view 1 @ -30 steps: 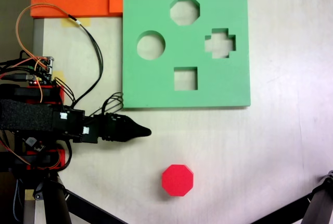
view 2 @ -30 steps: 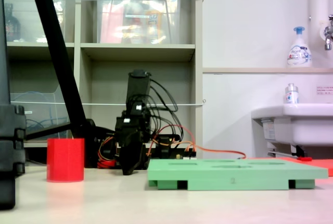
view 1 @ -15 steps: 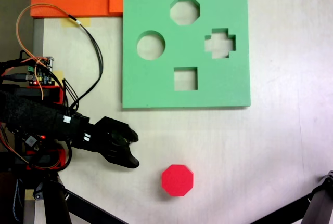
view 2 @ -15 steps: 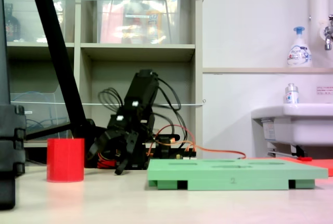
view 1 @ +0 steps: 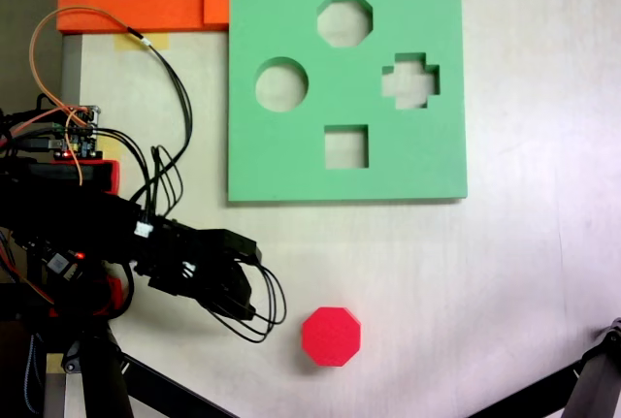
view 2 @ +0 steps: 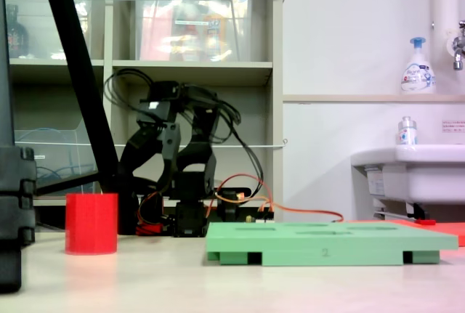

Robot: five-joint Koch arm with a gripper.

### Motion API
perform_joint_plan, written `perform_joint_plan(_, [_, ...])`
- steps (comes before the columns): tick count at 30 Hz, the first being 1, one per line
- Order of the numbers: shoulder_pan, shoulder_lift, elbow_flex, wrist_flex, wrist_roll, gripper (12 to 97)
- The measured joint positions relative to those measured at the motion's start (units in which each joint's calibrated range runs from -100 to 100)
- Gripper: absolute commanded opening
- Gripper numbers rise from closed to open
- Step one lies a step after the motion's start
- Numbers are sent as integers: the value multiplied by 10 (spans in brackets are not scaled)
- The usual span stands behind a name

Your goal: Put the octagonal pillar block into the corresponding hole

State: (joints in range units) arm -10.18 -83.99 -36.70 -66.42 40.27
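Seen from above, the black gripper hangs just left of the red octagonal pillar block; the green board's eight-sided hole — well apart — stands empty.

Pale table under green board, red block

So my arm is pretty much all matte black plastic, chunky blocky segments, with a couple of small white stickers on the links. Loops of thin black cable hang off my wrist end, more black leads run back along the table, plus one long orange wire curling up top. My base has red parts and a little circuit board with plugs.
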Motion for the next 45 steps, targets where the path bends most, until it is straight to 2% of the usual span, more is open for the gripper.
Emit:
perform_joint_plan(2, [-2, 55, 55, -21, 0, 452])
perform_joint_plan(5, [-4, 160, 202, -74, -3, 587])
perform_joint_plan(9, [-2, 304, 328, -157, -5, 854])
perform_joint_plan(11, [-1, 354, 356, -180, -5, 959])
perform_joint_plan(31, [-16, 726, 516, -187, -5, 958])
perform_joint_plan(45, [-18, 834, 537, -187, -6, 956])
